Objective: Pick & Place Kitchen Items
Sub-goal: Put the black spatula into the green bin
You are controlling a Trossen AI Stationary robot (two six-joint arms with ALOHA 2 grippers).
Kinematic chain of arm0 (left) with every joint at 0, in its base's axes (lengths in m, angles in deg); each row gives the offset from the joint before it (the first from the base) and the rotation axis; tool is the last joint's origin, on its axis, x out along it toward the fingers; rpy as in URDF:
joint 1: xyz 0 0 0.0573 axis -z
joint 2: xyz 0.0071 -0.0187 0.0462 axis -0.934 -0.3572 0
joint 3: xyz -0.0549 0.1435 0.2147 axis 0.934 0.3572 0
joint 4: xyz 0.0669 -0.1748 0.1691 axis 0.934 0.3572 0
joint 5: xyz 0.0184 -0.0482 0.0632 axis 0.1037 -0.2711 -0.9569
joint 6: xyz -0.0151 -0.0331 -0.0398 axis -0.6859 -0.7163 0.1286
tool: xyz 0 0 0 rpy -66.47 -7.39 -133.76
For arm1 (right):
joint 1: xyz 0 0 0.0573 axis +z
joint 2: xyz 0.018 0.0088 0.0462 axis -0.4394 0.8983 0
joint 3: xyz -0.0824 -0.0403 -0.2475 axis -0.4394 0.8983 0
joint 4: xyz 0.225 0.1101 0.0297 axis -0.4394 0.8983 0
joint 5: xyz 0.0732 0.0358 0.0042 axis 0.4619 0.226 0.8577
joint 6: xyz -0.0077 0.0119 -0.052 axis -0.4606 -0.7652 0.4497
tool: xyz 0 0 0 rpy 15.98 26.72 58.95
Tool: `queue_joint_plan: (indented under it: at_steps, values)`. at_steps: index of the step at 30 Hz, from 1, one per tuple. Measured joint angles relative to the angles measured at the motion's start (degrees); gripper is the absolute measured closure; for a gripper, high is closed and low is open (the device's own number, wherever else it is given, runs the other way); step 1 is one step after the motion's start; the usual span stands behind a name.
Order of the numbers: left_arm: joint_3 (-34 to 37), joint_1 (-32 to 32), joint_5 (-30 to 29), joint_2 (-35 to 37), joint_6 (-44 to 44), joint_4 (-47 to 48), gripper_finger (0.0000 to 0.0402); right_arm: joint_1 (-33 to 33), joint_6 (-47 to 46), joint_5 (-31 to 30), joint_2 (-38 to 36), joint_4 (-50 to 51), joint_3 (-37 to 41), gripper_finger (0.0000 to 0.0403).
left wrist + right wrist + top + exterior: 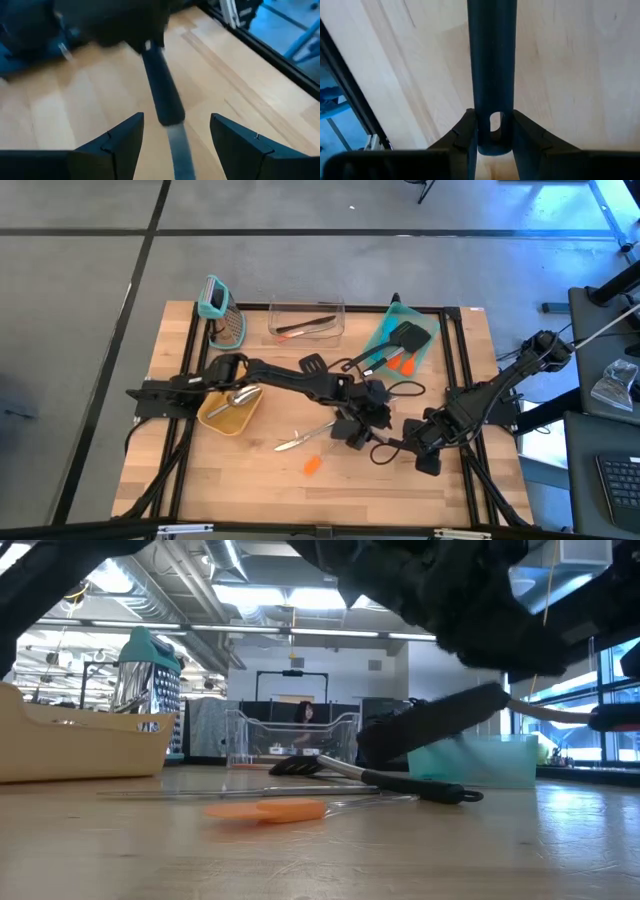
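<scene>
A utensil with a round black handle (162, 90) and a silver metal shaft (180, 150) hangs over the wooden table (250, 480) at centre right. It shows tilted in the low view (440, 720). My right gripper (494, 125) (418, 452) is shut on the handle's end. My left gripper (176, 130) (358, 432) is open, with one finger on either side of the place where handle and metal shaft meet, touching neither. Both grippers hide most of the utensil in the high view. My right gripper pinches the free end of the black handle, at its hanging hole (495, 121), between its two fingers. The fingers come steeply from above, and the handle runs straight away from them. The utensil sits tilted; whether its other end rests on the table I cannot tell.
A silver knife (300, 441) and an orange piece (312, 466) lie near the front. A yellow bin (228, 412) holds a metal scoop. At the back stand a teal grater (222, 315), a clear box (305, 320), a black turner (312, 365) and a teal tray (385, 330) with spatulas.
</scene>
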Motion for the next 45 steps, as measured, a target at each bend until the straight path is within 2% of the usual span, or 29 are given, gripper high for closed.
queue_joint_plan:
  at_steps: [3,17,23,28,45]
  values:
    - [-0.10,-0.44,2.46,-0.09,-1.24,0.14,0.0176,0.00,0.16,-0.36,0.00,-0.01,-0.86,0.0315]
    - [-0.40,0.15,0.37,-1.54,-7.81,-8.39,0.0175,-3.64,2.62,-5.05,0.00,0.28,-2.11,0.0316]
    - [-2.03,0.08,-2.65,-3.06,-7.36,-2.49,0.0175,-5.97,4.23,-5.09,0.57,0.52,-2.12,0.0316]
    - [-2.27,0.15,-5.69,-2.95,-4.99,-1.21,0.0175,-7.60,4.97,-5.91,0.94,0.45,-2.13,0.0316]
    - [-2.53,-0.36,-4.94,-4.42,-3.97,0.81,0.0176,-8.36,6.16,-7.29,2.41,3.02,-4.94,0.0316]
